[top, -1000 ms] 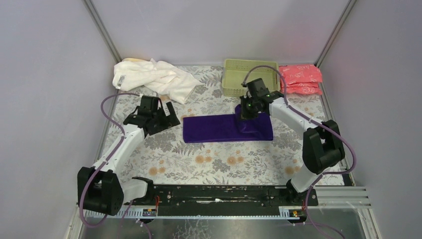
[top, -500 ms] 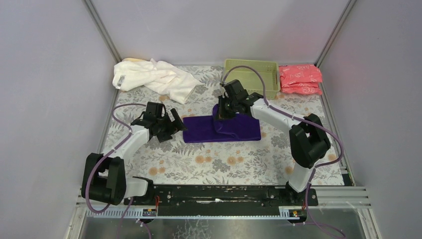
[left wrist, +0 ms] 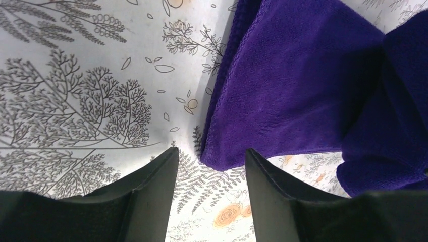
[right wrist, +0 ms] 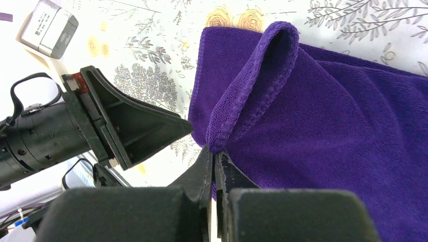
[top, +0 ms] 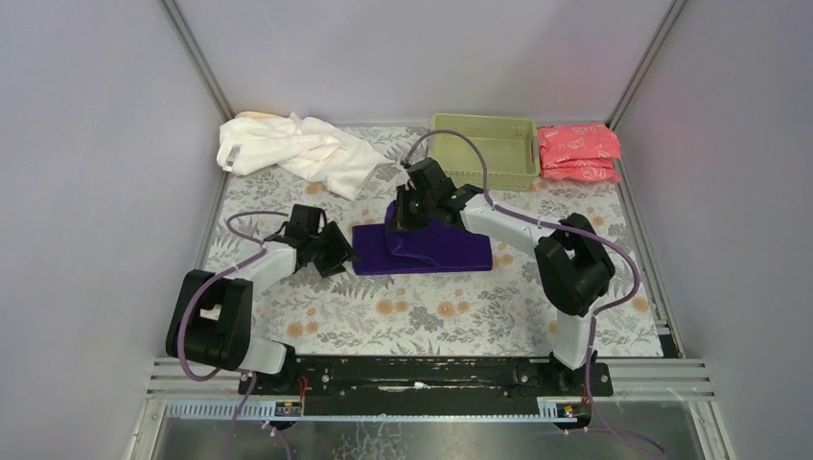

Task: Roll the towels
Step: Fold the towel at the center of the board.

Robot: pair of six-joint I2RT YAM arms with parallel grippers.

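Dark purple towel (top: 441,253) in the middle of the flower-printed table (top: 422,316), long side running left to right, with an upper layer doubled over from the right and covering all but the left end. Right gripper (top: 401,218) at the left edge of that upper layer, fingers pressed together on the stitched hem; in the right wrist view, hem raised in a narrow loop above the pinch, with the lower layer spread flat beneath. Left gripper (top: 337,253) low over the table at the towel's left end, fingers (left wrist: 151,196) spread; in the left wrist view, a corner of the left end in the gap between the two fingertips, not clamped, contact with either fingertip impossible to tell. Large white towel (top: 297,151) bunched in the far left corner, well apart from both grippers, a sliver of pale yellow towel (top: 251,116) showing at its far edge. Light green basket (top: 482,123) at the far edge, right of centre, just beyond the right arm. Pink-red packets (top: 578,151) stacked just beside the basket on its right
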